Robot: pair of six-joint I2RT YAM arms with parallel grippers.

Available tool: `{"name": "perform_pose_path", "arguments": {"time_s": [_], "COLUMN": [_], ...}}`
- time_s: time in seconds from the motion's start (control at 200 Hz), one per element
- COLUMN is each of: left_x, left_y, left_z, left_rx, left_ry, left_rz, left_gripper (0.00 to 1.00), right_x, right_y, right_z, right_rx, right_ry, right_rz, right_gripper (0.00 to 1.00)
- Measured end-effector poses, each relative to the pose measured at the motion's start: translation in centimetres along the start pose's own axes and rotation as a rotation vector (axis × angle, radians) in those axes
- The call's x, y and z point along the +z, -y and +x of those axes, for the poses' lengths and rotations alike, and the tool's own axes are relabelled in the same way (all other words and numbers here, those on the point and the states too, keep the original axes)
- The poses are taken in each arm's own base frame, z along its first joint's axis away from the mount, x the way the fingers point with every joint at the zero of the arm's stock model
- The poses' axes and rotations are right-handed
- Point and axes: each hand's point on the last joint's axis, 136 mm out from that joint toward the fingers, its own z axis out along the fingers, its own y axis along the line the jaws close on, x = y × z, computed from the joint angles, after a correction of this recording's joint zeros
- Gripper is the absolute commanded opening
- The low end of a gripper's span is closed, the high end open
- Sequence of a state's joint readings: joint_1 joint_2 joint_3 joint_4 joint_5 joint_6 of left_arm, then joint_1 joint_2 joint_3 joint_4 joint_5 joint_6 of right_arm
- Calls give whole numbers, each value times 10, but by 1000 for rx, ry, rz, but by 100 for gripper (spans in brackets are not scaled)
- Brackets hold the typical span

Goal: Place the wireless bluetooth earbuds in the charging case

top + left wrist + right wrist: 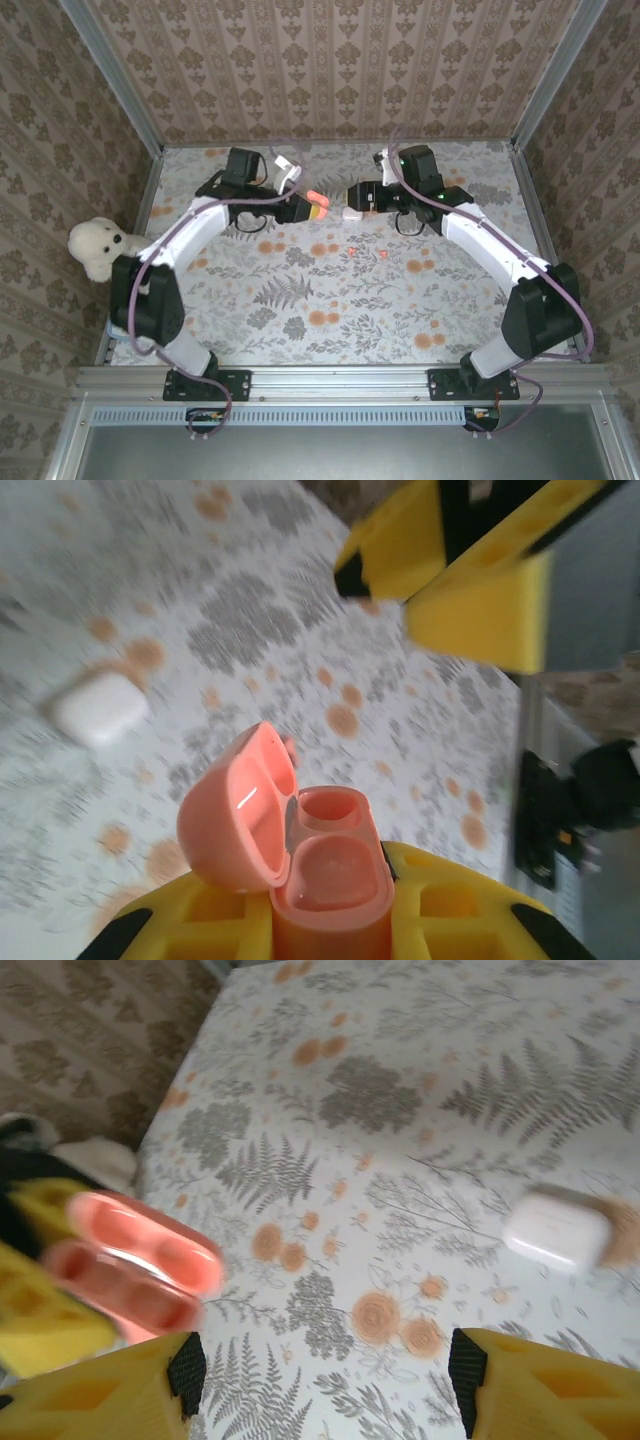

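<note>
1. The coral charging case (330, 890) sat open, clamped in the left gripper (330, 925), its two sockets facing up and its lid (235, 820) tilted toward 10 o'clock.
2. From above, its long axis ran 9-to-3, and the open end pointed at 3 o'clock toward the right gripper (352, 200), just beside it.
3. That pincer's fingers stood wide apart, holding nothing.
4. A tiny red-orange earbud (385, 253) lay on the floral table (300, 300), at 5 o'clock from the case.
5. A shut white case (100, 708), blurred, lay at 10 o'clock in the left wrist view.

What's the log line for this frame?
left gripper shut on coral charging case | lid open | wells empty | right gripper open | white case closed on table
</note>
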State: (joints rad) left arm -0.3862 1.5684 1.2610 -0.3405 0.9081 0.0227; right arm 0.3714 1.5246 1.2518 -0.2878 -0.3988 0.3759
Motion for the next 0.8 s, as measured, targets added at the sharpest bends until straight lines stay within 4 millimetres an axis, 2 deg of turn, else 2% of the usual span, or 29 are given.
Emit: {"name": "perform_pose_path", "arguments": {"time_s": [0.075, 0.19, 0.32, 0.465, 0.62, 0.685, 0.8], "left_x": [-14, -28, -27, -19, -18, -17, -22], "left_y": [5, 9, 1, -17, -37, -37, -24], "left_z": [-14, -31, -27, -11, -11, -14, -27], "left_rx": [88, 224, 330, 381, 419, 432, 487], "left_ry": [98, 254, 392, 505, 629, 657, 724], "left_rz": [-83, -208, -323, -424, -509, -522, -519], "left_gripper": [0, 0, 0, 0, 0, 0, 0], "right_x": [-1, 4, 8, 11, 15, 19, 27], "right_y": [13, 34, 41, 36, 40, 44, 50], "right_z": [14, 47, 76, 86, 95, 98, 102], "right_rx": [55, 140, 198, 217, 259, 274, 292], "right_ry": [-23, -89, -146, -149, -157, -162, -184], "right_rz": [71, 169, 248, 299, 377, 415, 474], "right_gripper": [69, 69, 69, 69, 68, 68, 68]}}
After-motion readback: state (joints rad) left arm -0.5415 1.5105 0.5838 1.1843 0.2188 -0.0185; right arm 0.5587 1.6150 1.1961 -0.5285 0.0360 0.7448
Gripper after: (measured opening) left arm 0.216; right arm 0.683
